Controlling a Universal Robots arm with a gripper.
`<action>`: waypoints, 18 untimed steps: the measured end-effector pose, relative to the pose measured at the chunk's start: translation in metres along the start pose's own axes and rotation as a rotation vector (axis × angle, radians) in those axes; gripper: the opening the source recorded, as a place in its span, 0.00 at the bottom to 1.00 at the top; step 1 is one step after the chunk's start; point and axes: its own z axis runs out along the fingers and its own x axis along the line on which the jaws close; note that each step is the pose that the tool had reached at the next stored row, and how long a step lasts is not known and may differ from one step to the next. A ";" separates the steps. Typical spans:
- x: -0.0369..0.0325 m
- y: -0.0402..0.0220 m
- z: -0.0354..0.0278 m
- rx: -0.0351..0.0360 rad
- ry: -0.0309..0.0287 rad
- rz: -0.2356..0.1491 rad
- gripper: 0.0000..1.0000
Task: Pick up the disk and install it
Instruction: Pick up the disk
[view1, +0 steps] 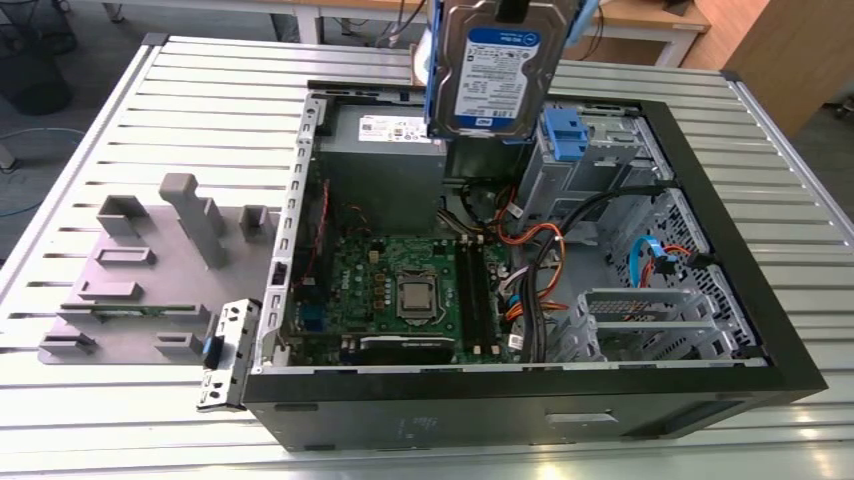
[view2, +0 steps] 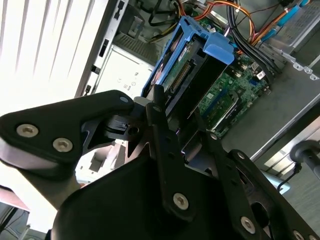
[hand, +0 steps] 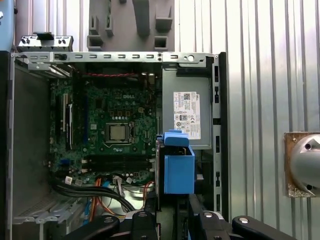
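The disk (view1: 497, 70), a silver drive with a blue-and-white label in a blue carrier, hangs upright in the air above the back of the open computer case (view1: 534, 410). In both wrist views my gripper (view2: 170, 117) (hand: 175, 212) is shut on it, its black fingers (view2: 159, 107) clamped on the carrier's sides. The carrier's blue end (hand: 178, 170) points down toward the case, over the spot between the power supply and the drive cage. The disk (view2: 192, 70) touches nothing but the gripper.
Inside the case lie the green motherboard (view1: 400, 290), the grey power supply box (view1: 387, 140), a metal drive cage (view1: 594, 170) with a blue bracket (view1: 566, 135), and orange and black cables (view1: 534, 255). A grey fixture plate (view1: 134, 290) lies on the slatted table (view1: 107, 420) at the exterior view's left.
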 end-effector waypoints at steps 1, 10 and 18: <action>0.0016 0.0000 -0.0001 0.0000 0.0003 0.000 0.35; 0.0144 -0.0004 -0.0006 0.0002 0.0056 0.000 0.35; 0.0292 -0.0009 -0.0012 0.0004 0.0127 0.000 0.35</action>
